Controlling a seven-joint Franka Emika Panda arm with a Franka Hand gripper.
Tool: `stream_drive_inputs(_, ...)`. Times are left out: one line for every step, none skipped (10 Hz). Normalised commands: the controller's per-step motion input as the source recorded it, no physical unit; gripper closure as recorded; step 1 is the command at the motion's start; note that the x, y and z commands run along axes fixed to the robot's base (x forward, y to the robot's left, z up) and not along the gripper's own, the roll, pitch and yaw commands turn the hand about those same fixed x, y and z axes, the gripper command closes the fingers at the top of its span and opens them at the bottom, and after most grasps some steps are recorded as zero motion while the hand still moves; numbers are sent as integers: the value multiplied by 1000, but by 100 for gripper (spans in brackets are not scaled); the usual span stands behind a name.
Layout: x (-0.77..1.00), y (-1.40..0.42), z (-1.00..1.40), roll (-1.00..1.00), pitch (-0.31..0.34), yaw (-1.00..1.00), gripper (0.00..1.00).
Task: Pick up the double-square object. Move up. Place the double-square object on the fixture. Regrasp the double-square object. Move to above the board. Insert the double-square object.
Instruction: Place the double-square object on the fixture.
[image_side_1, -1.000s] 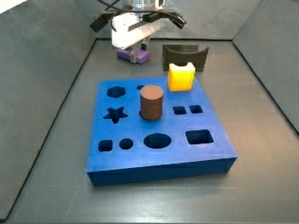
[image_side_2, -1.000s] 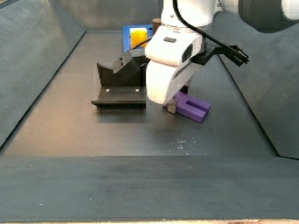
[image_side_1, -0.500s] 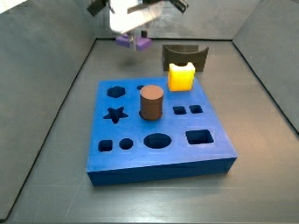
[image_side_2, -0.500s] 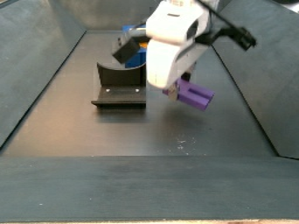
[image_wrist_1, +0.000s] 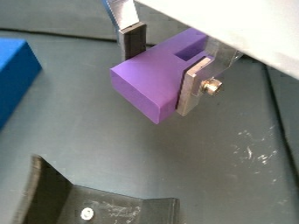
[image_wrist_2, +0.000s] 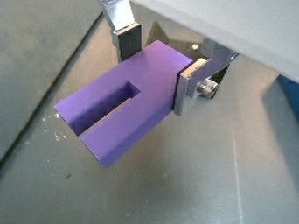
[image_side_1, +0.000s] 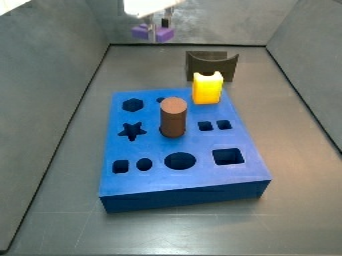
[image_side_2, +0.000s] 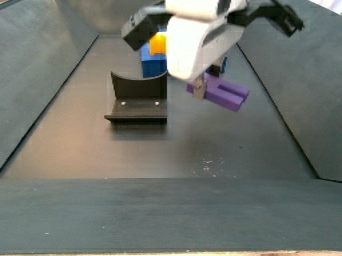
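Now end effector (image_wrist_1: 163, 63) clamped on double-square object (image_wrist_1: 155, 80) (block between fingers, clear of floor), near fixture (image_side_2: 136, 99).

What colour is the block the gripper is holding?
Light purple; the double-square object in the gripper shows best in a wrist view.

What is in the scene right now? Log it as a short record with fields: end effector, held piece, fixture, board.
end effector: raised above the floor, fingers shut on the purple block
held piece: purple block, clamped between both pads, clear of the floor, notch visible in a wrist view
fixture: on the floor, nothing on it
board: blue, on the floor; brown cylinder and yellow block stand on it
task stage: block picked up and lifted, not yet on the fixture
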Motion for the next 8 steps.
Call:
stream_drive_inputs(-13, 3, 1000, 20, 27, 1, 100)
stream_drive_inputs(-21, 7, 1000, 44, 41, -7, 100)
stream_drive_inputs(-24, 9, 1000, 54, 47, -10, 100)
stream_drive_inputs(-25, 12, 946, 71, 57, -9, 100)
stream_drive_inputs(-20, 10, 800, 81, 65, -4, 100)
stream_drive_inputs(-13, 9, 605, 90, 78, 6, 100)
stream_drive_inputs(-8, 8, 509, 96, 84, 8, 100)
stream_drive_inputs(2, 6, 317, 100, 98, 17, 100)
